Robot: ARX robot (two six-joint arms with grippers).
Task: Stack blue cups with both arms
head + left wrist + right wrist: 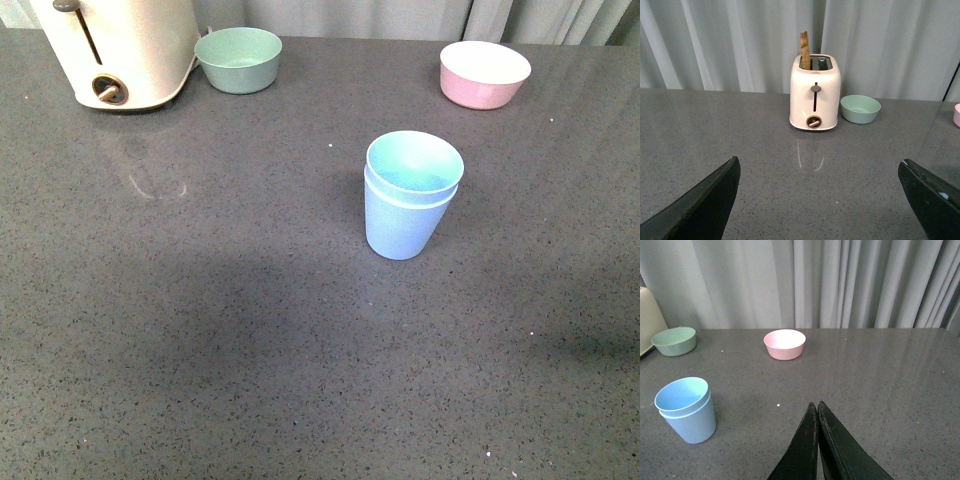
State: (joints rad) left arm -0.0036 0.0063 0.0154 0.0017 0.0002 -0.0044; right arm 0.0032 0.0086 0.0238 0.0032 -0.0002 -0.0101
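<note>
The two light blue cups [410, 195] stand upright in the middle of the grey table, one nested inside the other, with two rims showing. They also show in the right wrist view [686, 410]. Neither arm shows in the front view. My left gripper [820, 162] is open and empty, its black fingers [710, 200] wide apart above bare table, facing the toaster. My right gripper [817, 404] is shut and empty, held over the table well apart from the cups.
A cream toaster [120, 50] with a slice in its slot [805, 50] stands at the back left. A mint green bowl [238, 58] sits beside it. A pink bowl [484, 73] sits at the back right. Grey curtains hang behind the table.
</note>
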